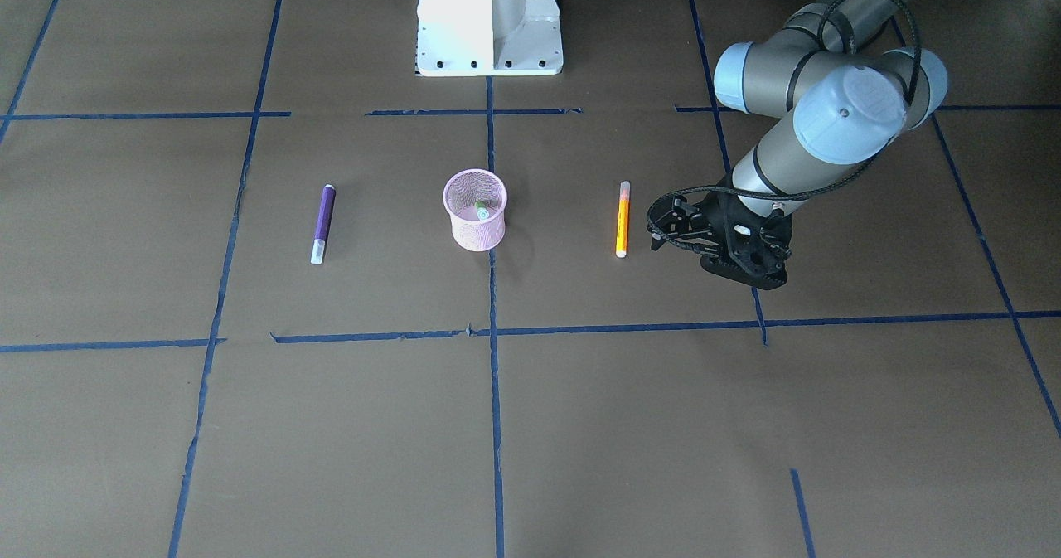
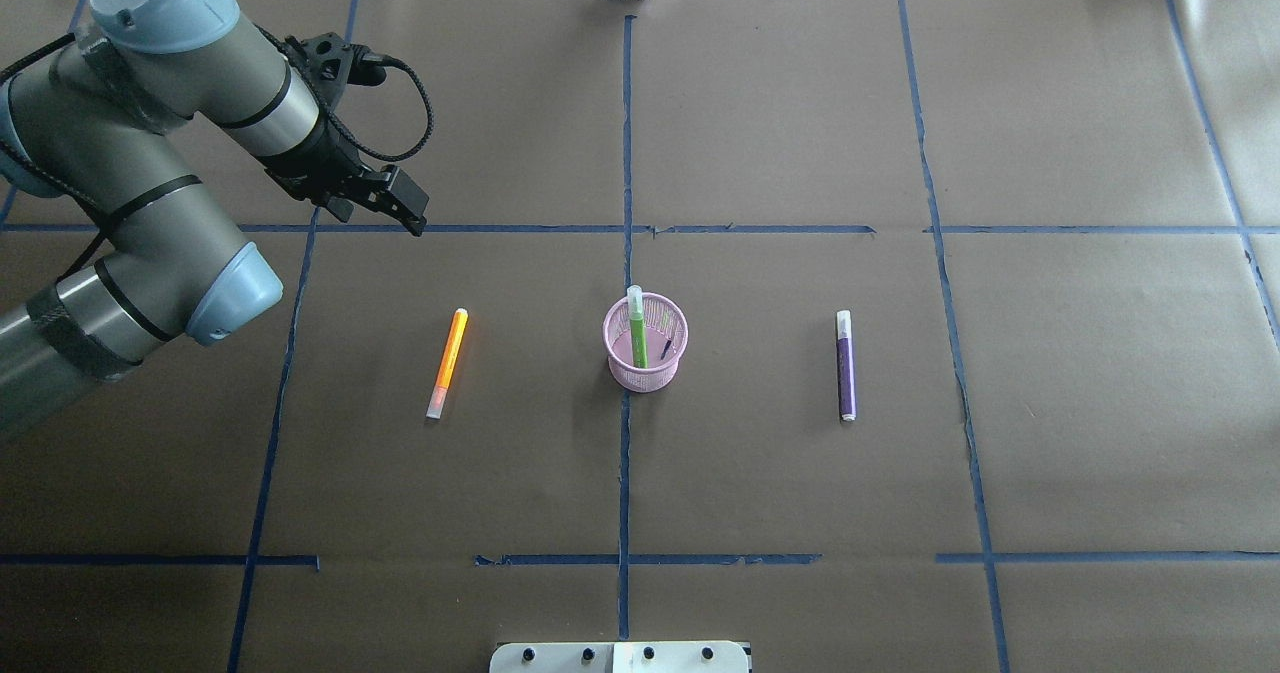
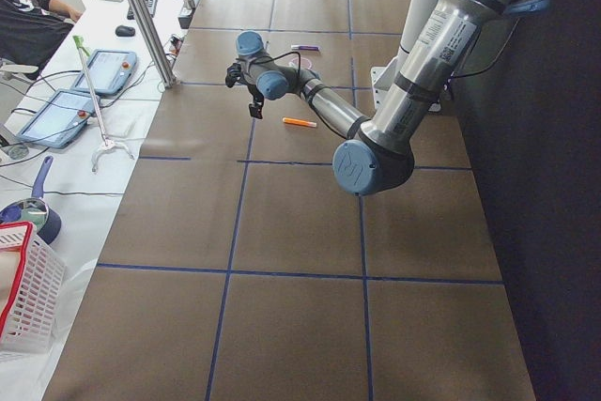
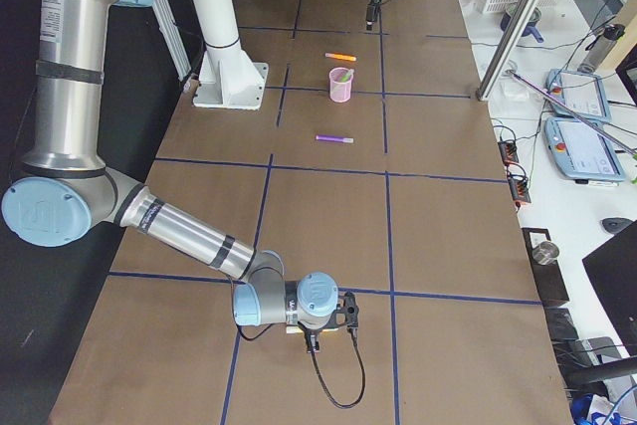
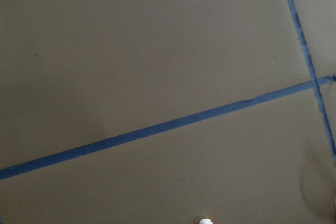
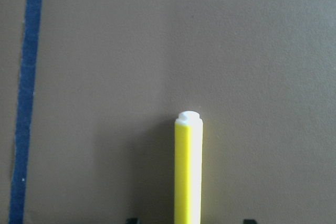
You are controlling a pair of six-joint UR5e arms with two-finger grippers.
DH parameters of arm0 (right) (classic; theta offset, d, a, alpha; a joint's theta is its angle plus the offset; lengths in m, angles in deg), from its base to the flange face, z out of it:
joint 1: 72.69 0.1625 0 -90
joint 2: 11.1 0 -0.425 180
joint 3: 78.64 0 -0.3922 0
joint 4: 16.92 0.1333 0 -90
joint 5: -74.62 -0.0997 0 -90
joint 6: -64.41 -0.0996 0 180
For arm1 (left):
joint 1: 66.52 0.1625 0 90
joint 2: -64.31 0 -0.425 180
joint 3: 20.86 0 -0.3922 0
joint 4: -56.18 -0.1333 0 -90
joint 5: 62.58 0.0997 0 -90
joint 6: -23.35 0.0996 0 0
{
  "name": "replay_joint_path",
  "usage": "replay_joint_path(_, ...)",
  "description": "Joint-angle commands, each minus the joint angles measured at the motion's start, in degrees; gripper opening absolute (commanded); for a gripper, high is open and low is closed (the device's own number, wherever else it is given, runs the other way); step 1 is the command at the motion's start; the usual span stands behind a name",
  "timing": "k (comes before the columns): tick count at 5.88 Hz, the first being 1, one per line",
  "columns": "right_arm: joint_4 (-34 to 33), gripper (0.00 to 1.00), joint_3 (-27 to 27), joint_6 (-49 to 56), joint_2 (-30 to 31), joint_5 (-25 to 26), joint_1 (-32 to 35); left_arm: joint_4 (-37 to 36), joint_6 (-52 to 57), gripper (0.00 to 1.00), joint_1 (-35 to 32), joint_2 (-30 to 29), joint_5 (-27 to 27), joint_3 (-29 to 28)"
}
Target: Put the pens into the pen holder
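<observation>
In the overhead view, the left end effector hangs above the bench, beyond the far end of the orange pen and to its left. Its jaws appear released and it carries nothing. The orange pen lies flat on the brown paper, well apart from the pen holder, which stands upright at the bench centre on a blue tape line. One pen is already collected: the green pen stands in the holder with its pale cap above the rim. The purple pen lies flat to the holder's right, also well apart from it. The right end effector is far from this group, low over the bench end on the robot's right. Its wrist view shows the yellow pen running up from the bottom edge between two dark tips. Those tips are not clenched on the pen but still stand clear of it. The step in hand is judged to be the closing of the right end effector on the yellow pen. The next move calls for bringing the left end effector back over the orange pen's barrel, aligning the jaws across it, descending, then closing.
</observation>
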Motion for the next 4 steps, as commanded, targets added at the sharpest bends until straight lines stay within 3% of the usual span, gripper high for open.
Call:
replay_joint_path(1, -0.02, 0.51, 0.00, -0.06, 0.00, 0.15, 0.00, -1.49, 0.86, 1.00, -0.29, -0.03, -1.66, 0.57)
replay_joint_path(4, -0.02, 0.37, 0.00, -0.06, 0.00, 0.32, 0.00, -1.49, 0.86, 1.00, -1.53, -0.11, -3.69, 1.10)
